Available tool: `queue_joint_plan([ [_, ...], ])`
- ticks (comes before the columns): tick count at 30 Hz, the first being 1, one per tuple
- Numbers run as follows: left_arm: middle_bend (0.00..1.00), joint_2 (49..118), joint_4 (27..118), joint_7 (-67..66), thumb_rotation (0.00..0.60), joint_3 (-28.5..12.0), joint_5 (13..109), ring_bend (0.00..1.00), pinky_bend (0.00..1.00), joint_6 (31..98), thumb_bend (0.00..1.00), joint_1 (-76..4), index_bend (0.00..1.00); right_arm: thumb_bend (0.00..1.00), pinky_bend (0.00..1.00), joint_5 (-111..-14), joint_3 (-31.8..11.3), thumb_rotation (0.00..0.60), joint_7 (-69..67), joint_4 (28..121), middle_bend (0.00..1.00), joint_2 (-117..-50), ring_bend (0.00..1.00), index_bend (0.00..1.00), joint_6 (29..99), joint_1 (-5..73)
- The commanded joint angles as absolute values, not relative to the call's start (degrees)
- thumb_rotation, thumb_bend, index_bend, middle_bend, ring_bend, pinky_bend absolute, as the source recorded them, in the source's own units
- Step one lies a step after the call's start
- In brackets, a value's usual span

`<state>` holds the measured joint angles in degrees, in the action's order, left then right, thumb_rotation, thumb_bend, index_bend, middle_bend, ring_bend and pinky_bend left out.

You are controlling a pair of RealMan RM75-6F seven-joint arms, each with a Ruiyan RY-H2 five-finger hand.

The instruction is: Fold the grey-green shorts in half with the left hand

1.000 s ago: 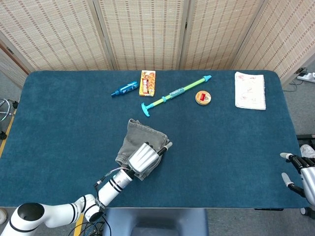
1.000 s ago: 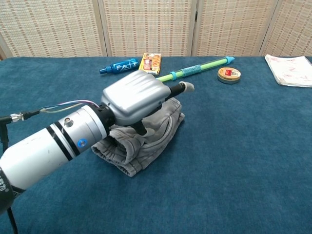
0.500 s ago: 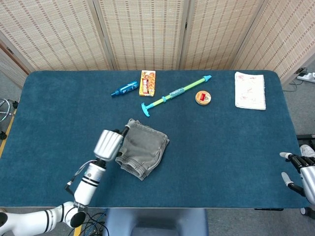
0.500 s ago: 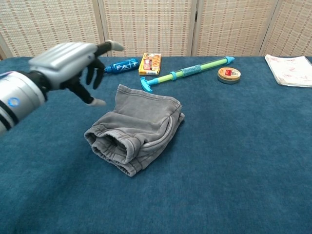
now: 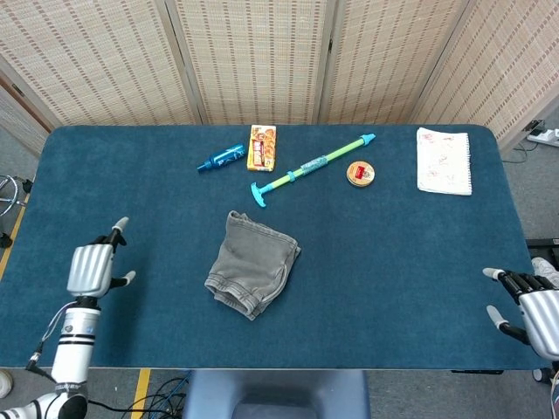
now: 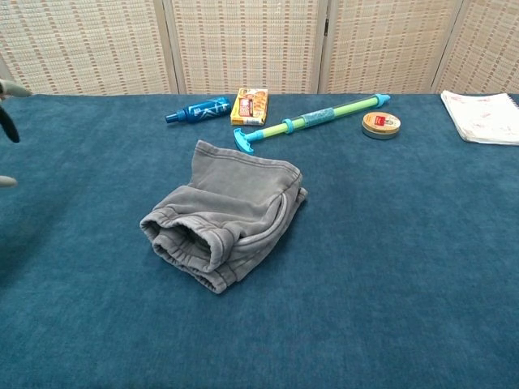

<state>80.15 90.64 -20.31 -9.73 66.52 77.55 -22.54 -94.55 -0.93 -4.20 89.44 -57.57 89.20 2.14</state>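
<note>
The grey-green shorts (image 5: pixel 252 263) (image 6: pixel 226 212) lie folded over on the blue table (image 5: pixel 393 244), near its front middle, with the doubled waistband toward the front. My left hand (image 5: pixel 92 266) hovers at the table's left front, well apart from the shorts, fingers spread and holding nothing. Only its fingertips (image 6: pixel 6 121) show at the chest view's left edge. My right hand (image 5: pixel 528 305) sits off the table's right front corner, fingers apart and empty.
Along the back lie a blue bottle (image 5: pixel 220 158), an orange snack box (image 5: pixel 262 147), a green-and-blue toy pump (image 5: pixel 312 168), a round red-and-gold tin (image 5: pixel 361 173) and a white notebook (image 5: pixel 444 161). Woven screens stand behind the table.
My left hand lifted off the folded shorts and swung away to the left front of the table. The shorts stay folded. The right hand barely moved.
</note>
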Motion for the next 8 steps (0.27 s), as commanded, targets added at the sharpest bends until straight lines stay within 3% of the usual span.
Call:
queue_joint_plan([
  [1, 0.42, 78.0, 89.8, -16.5, 0.600, -7.6, 68.2, 0.40, 0.57, 81.7, 0.07, -18.5, 0.14, 0.30, 0.40, -95.0, -0.8, 0.600, -4.2, 89.0, 0.35, -58.2, 0.40, 0.24, 89.1, 2.4],
  [8, 0.42, 75.6, 87.7, -11.1, 0.600, -3.3, 75.9, 0.40, 0.54, 87.9, 0.07, -13.1, 0.16, 0.30, 0.40, -94.8, -0.7, 0.600, -4.1, 88.8, 0.35, -59.0, 0.40, 0.24, 88.0, 3.1],
])
